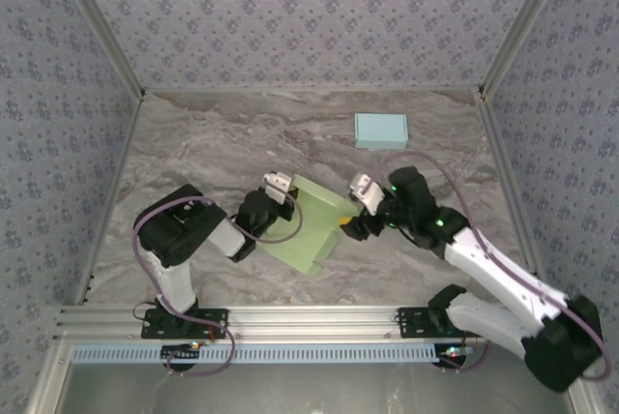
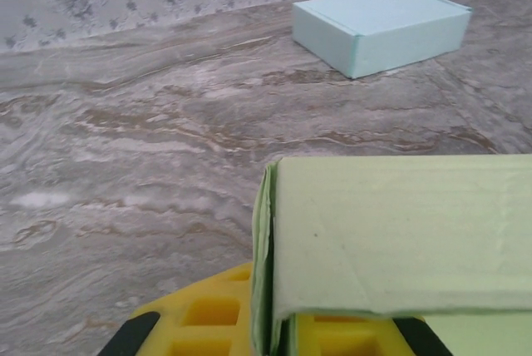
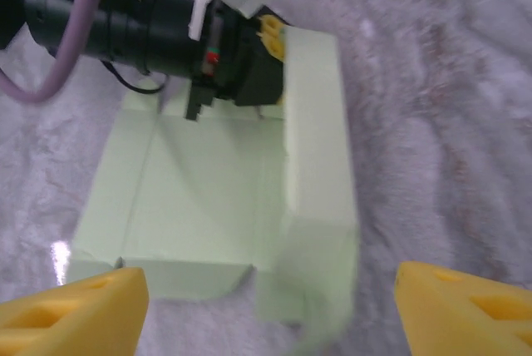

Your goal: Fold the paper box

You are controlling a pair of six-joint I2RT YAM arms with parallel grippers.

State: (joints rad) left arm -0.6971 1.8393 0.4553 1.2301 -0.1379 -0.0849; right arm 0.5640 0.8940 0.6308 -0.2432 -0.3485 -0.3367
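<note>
The light green paper box lies partly folded in the middle of the table, between the two arms. My left gripper is shut on the box's upright side wall, with the doubled cardboard pinched between its yellow fingers. In the top view the left gripper sits at the box's far left edge. My right gripper is open wide, its yellow fingertips on either side of a blurred end flap without touching it. The box's flat base lies beyond.
A finished pale blue box stands at the back right of the marble table, also in the left wrist view as the blue box. Patterned walls close in the table on three sides. The left arm's wrist reaches across the box's far side.
</note>
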